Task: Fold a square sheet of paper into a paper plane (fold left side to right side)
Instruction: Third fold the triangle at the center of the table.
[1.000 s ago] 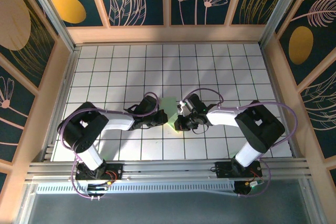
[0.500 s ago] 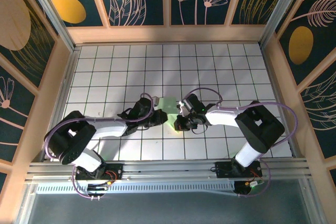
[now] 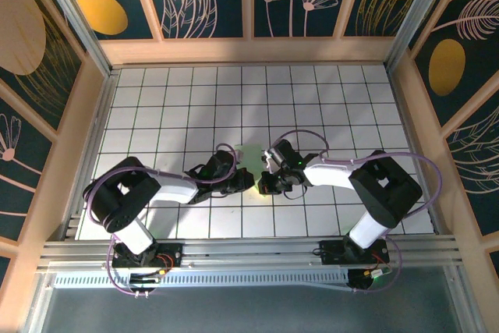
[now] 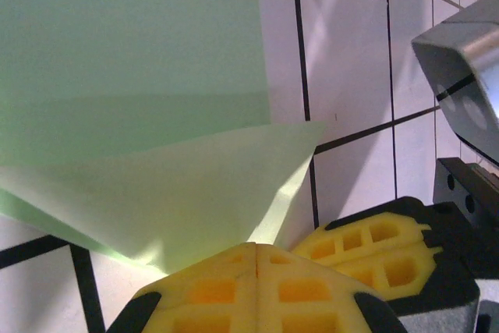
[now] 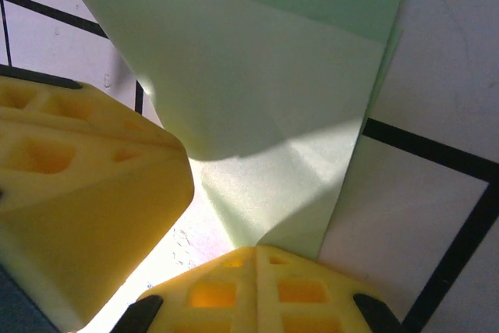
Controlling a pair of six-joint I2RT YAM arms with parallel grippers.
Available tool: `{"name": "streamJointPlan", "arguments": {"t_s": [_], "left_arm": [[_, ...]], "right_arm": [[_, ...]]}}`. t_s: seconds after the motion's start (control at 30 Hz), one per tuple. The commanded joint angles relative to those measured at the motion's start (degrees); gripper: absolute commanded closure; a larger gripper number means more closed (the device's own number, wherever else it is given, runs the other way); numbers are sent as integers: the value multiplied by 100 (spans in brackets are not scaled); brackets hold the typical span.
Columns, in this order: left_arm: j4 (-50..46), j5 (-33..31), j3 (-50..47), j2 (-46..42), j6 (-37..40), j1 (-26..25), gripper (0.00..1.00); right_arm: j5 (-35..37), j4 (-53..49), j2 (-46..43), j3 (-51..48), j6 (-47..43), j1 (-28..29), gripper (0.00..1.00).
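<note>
The square sheet of paper [image 3: 251, 152] is pale green and lies mid-table with one flap raised. In the left wrist view the paper [image 4: 132, 52] shows a flat layer and a lighter flap that slopes down to my left gripper [image 4: 257, 249]. That gripper is shut, its tips at the flap's lower edge; I cannot tell whether it pinches it. My right gripper [image 5: 261, 253] is shut on the paper [image 5: 257, 91], whose flap narrows into its seam. The two grippers nearly touch at the sheet's near edge, left gripper [image 3: 249, 182] beside right gripper [image 3: 263, 186].
The table [image 3: 351, 99] is a white grid with black lines, walled by wooden rails on three sides. The right gripper's yellow fingers [image 4: 374, 243] crowd the left wrist view. The left gripper's fingers [image 5: 70, 169] sit close in the right wrist view.
The left arm stretched low, then raised its elbow again, and its gripper edged right to the sheet's near edge beside the right gripper. The right arm has stayed put.
</note>
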Motion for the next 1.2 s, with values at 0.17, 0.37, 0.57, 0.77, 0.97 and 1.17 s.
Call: {"name": "streamJointPlan", "arguments": {"t_s": [0.17,0.37,0.57,0.77,0.97,1.17], "left_arm": [[36,-339,95,209,-90,-4,100],[-135,-633,40,218,-214,3,100],[-320,-900,-13,177,-285,14,100],[-227,-839,-70,223,-284,189,100],[-76,-679,-227,250,-154,664,100],[-148,-656,-309,213,80,1099,100]], "right_arm": [[814,-666,344,-122,-56,28,100],[902,-811,362,-81,-121,49,100],[947,-930,402,-35,-195,62,100],[929,-947,416,-35,-201,64,100],[929,-959,405,-43,-201,69,100],[921,-967,398,-43,-199,64,100]]}}
